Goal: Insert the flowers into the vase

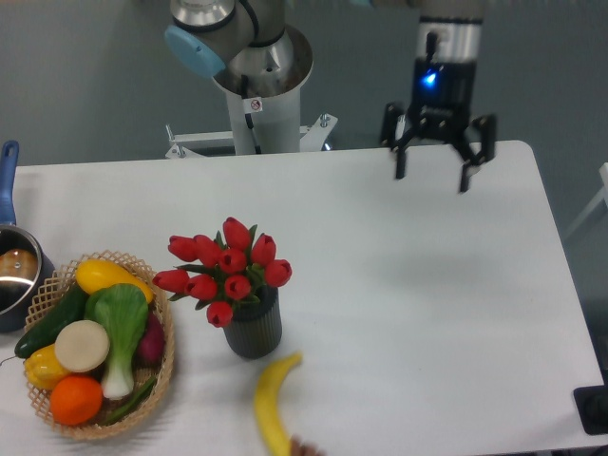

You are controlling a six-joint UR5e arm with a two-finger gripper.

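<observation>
The red tulip flowers (224, 267) stand upright in the dark grey ribbed vase (254, 329) at the front left of the white table. Their buds spread wider than the vase mouth, and the stems are hidden inside. My gripper (433, 177) hangs above the far right part of the table, well away from the vase. Its two fingers are spread apart and hold nothing.
A woven basket (161, 375) with vegetables and fruit sits left of the vase. A yellow banana (272, 404) lies just in front of the vase. A pot with a blue handle (11, 261) is at the left edge. The robot base (256, 104) stands behind the table.
</observation>
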